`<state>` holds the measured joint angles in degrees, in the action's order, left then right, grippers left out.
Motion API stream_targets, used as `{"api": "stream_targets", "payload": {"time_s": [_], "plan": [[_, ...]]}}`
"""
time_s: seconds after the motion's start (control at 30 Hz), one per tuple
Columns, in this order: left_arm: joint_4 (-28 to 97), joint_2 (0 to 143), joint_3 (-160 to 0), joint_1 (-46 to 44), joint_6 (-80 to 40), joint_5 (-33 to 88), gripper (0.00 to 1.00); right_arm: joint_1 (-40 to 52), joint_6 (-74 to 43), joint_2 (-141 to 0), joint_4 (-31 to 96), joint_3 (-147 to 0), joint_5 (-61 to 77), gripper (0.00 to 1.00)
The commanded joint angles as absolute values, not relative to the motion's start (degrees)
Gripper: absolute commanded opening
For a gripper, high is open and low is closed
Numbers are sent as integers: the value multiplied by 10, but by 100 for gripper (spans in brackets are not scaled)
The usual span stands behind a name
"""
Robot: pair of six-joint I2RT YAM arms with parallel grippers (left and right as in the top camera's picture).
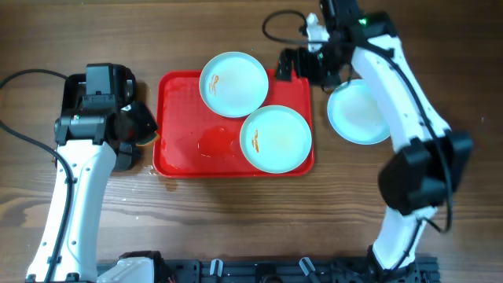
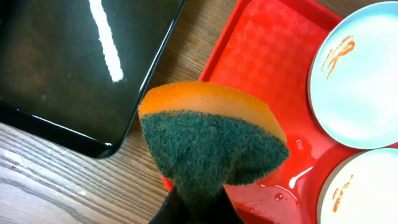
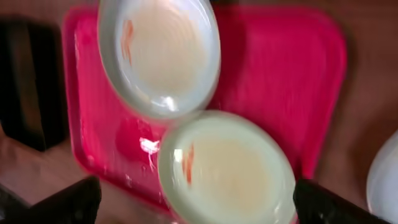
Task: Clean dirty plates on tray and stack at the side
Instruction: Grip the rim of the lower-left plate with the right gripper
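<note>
**Overhead view.** The red tray [image 1: 177,149] lies at the middle of the bench [image 1: 204,220]. The upper plate [image 1: 233,84] and the lower plate [image 1: 276,139] sit on it, edges touching, and each carries an orange smear. The third plate [image 1: 354,118] rests on the bench just right of the tray and shows no smear. Judged progress: one plate is cleaned and set aside, two are left, and no stack has been formed.

**Left wrist view.** The left end effector [image 2: 198,202] is clamped on a scouring sponge [image 2: 211,143], held over the tray's left rim and beside a black tray [image 2: 62,62]. Water [image 2: 298,177] pools on the red tray.

**Right wrist view.** This view is blurred. The right end effector [image 3: 199,202] appears spread wide apart and empty, above both smeared plates.
</note>
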<state>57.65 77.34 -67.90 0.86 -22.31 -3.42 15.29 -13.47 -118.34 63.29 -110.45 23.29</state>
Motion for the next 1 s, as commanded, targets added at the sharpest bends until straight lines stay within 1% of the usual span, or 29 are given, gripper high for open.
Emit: {"api": "stream_targets", "payload": {"time_s": [0.0,0.1,0.17,0.23,0.3,0.37,0.43,0.5,0.63,0.67,0.7,0.73,0.77,0.8,0.97], "plan": [[577,769,-685,11,-212,-28,4,167,-193,-1234,546,-1118,212,100],[577,769,-685,11,-212,-28,4,188,-201,-1254,442,-1104,192,96],[577,769,-685,11,-212,-28,4,215,-202,-1279,403,-1100,111,88],[577,769,-685,11,-212,-24,4,237,-203,-1301,395,-1100,38,79],[577,769,-685,11,-209,-8,4,258,-214,-1329,390,-1100,-15,77],[576,769,-685,11,-199,3,4,268,-214,-1347,390,-1100,-27,76],[577,769,-685,11,-199,6,4,271,-216,-1361,392,-1100,-36,73],[577,769,-685,11,-199,6,4,271,-218,-1367,395,-1100,-36,72],[577,769,-685,11,-199,6,4,271,-214,-1367,401,-1100,-38,62],[577,769,-685,11,-199,6,4,271,-212,-1367,403,-1100,-37,55],[577,769,-685,11,-199,6,4,271,-212,-1367,405,-1100,-36,46],[577,769,-685,11,-199,6,4,271,-212,-1367,406,-1100,-32,34],[576,769,-685,11,-199,6,4,272,-212,-1367,406,-1100,-17,24],[575,769,-685,11,-199,6,4,272,-212,-1367,406,-1100,-1,20],[574,769,-685,11,-197,6,4,281,-230,-1367,412,-1100,74,4]]}}
